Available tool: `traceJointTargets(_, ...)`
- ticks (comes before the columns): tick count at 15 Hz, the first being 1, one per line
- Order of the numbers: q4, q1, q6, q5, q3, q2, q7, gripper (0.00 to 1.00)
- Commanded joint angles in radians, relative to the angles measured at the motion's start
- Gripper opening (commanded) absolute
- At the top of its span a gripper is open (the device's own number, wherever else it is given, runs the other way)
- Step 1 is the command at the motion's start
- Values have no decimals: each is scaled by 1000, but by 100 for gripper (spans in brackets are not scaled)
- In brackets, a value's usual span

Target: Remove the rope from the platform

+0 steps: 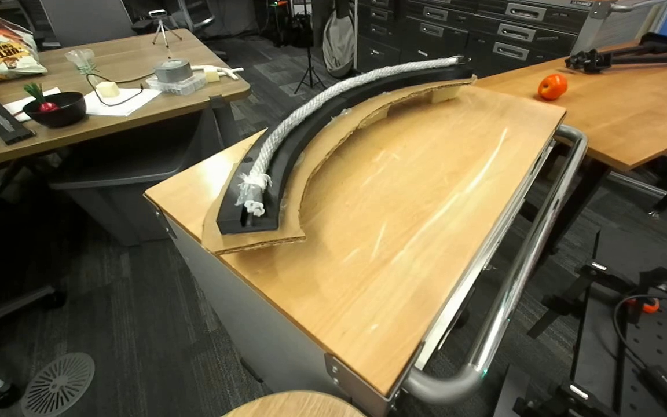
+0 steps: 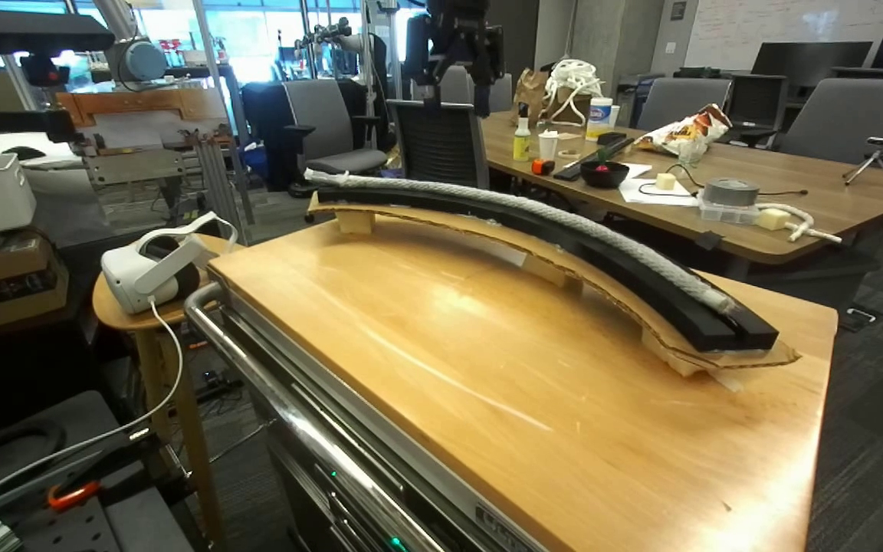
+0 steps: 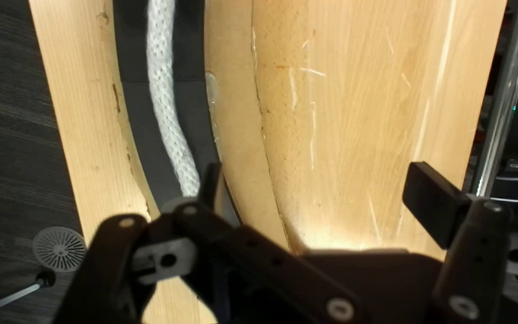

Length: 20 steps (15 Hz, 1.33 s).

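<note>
The light-grey braided rope [image 1: 310, 105] lies lengthwise along the top of the curved black platform [image 1: 288, 165], with whitish frayed, taped ends. Both also show in an exterior view, the rope [image 2: 518, 202] and the platform [image 2: 595, 257]. In the wrist view the rope [image 3: 162, 81] runs along the black platform [image 3: 191, 103] at left, and its lower part is hidden behind my left finger. My gripper [image 2: 457, 103] hangs above and apart from the rope. In the wrist view my gripper [image 3: 317, 191] is wide open with nothing between its fingers.
The platform sits on a curved cardboard base [image 2: 625, 295] raised on small blocks on the wooden tabletop [image 1: 403, 208]. A shiny rail tube [image 1: 501, 313] runs along one table edge. A table with a bowl [image 1: 58, 110] and tape roll stands behind. A headset [image 2: 150, 264] rests on a stool.
</note>
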Motion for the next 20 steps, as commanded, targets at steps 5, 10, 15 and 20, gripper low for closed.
traceJointTargets(5,219,19,15,-156,14,225,92,100)
traceJointTargets(10,385,4,-34,-153,18,383,99,100)
traceJointTargets(15,487,-21,-75,-116,26,474,100,97)
traceJointTargets(20,543,-54,-180,-48,40,512,77,53)
